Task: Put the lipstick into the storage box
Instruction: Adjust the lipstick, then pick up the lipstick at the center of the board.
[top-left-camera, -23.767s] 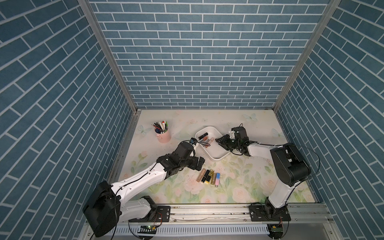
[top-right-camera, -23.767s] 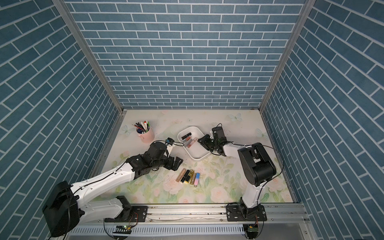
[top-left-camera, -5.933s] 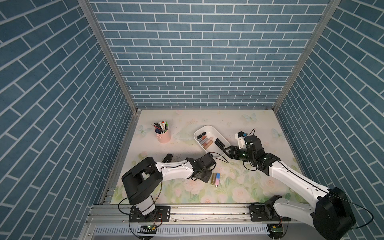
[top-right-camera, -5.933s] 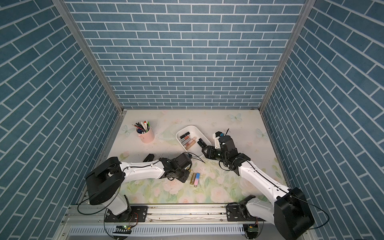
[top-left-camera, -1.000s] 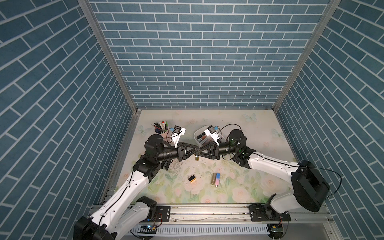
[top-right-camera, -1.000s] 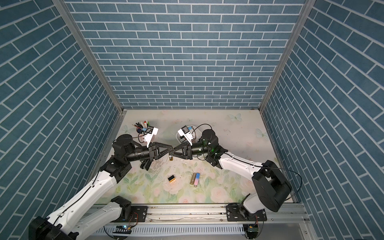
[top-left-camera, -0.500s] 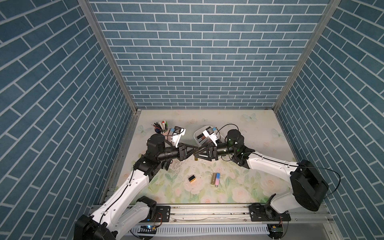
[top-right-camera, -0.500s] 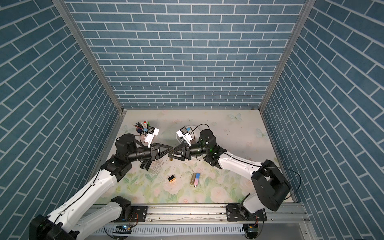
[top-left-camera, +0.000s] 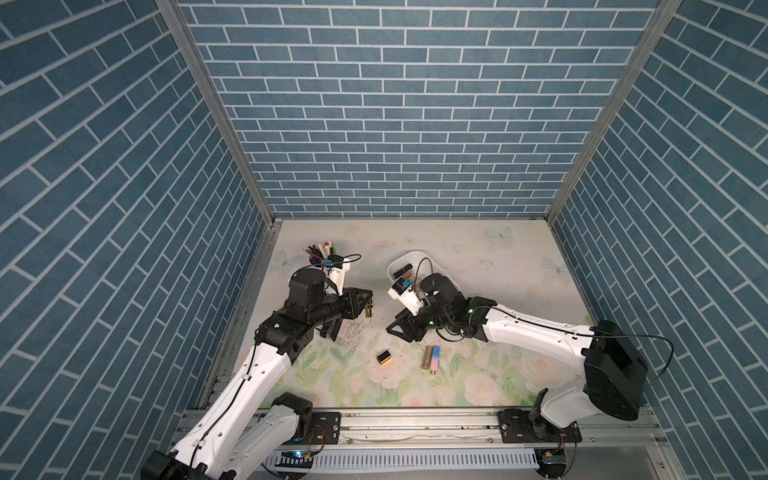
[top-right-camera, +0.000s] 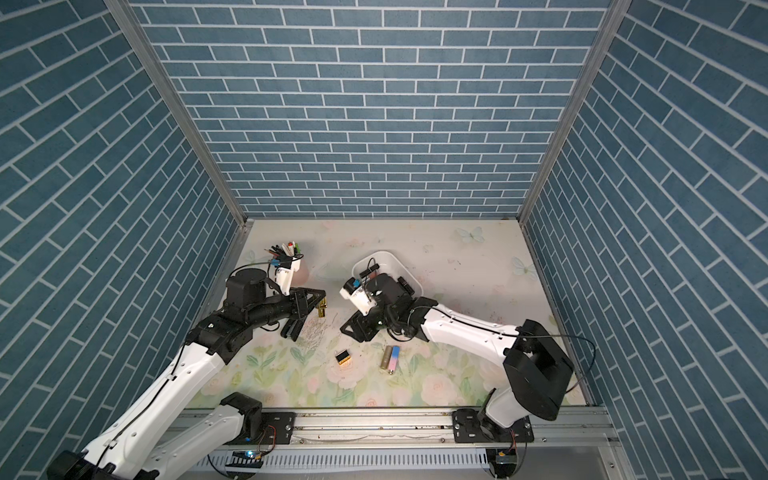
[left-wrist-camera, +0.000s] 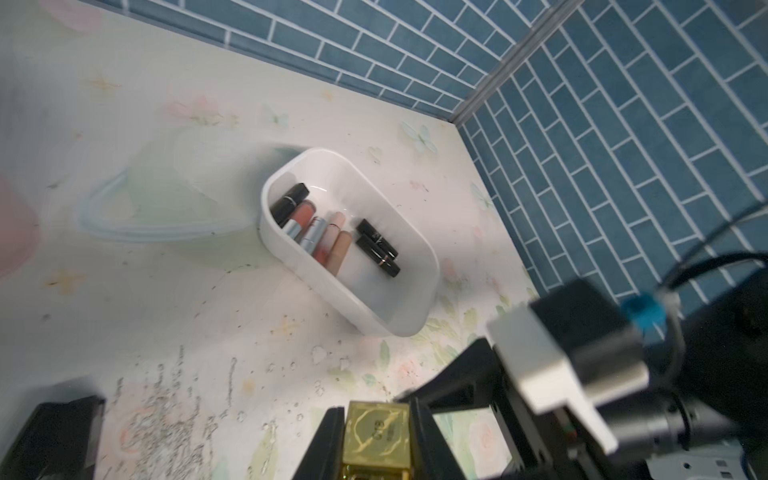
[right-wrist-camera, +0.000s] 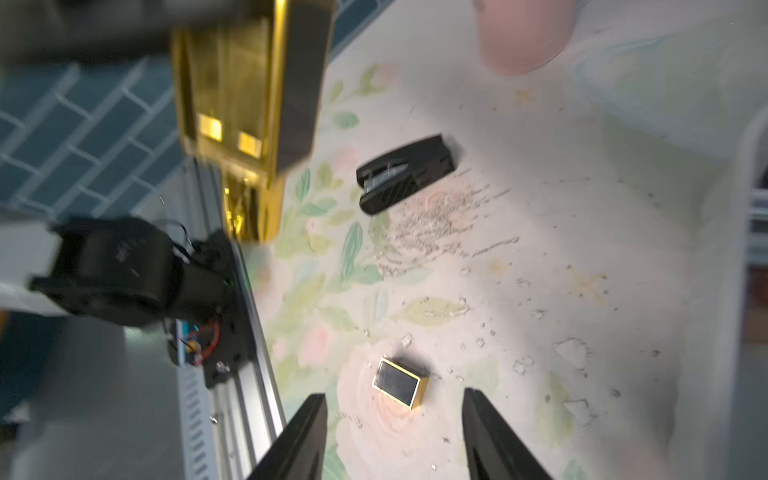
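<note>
My left gripper (left-wrist-camera: 376, 415) is shut on a square gold lipstick (left-wrist-camera: 376, 434), held above the table's left middle in both top views (top-left-camera: 369, 309) (top-right-camera: 322, 309). The right gripper (right-wrist-camera: 395, 432) (top-left-camera: 401, 332) stands open and holds nothing; it hangs over a small black-and-gold lipstick cap (right-wrist-camera: 400, 386) that lies on the mat (top-left-camera: 384, 356). In a top view it sits to the right of the left gripper. The white storage box (left-wrist-camera: 291, 253) (top-left-camera: 415, 254) holds several lipsticks and lies behind the right wrist. Two more lipsticks (top-left-camera: 430, 358) lie side by side in front.
A pink pen cup (top-right-camera: 303, 272) full of pens stands at the back left, partly behind my left wrist. A black ridged piece (right-wrist-camera: 405, 178) lies on the mat under the left arm (top-left-camera: 330, 330). Grey scuff marks (top-left-camera: 353, 330) cover the mat between the arms.
A second ago both grippers met at the gold lipstick. The right gripper has opened and let go, and the arms have drawn apart, the left keeping the lipstick.
</note>
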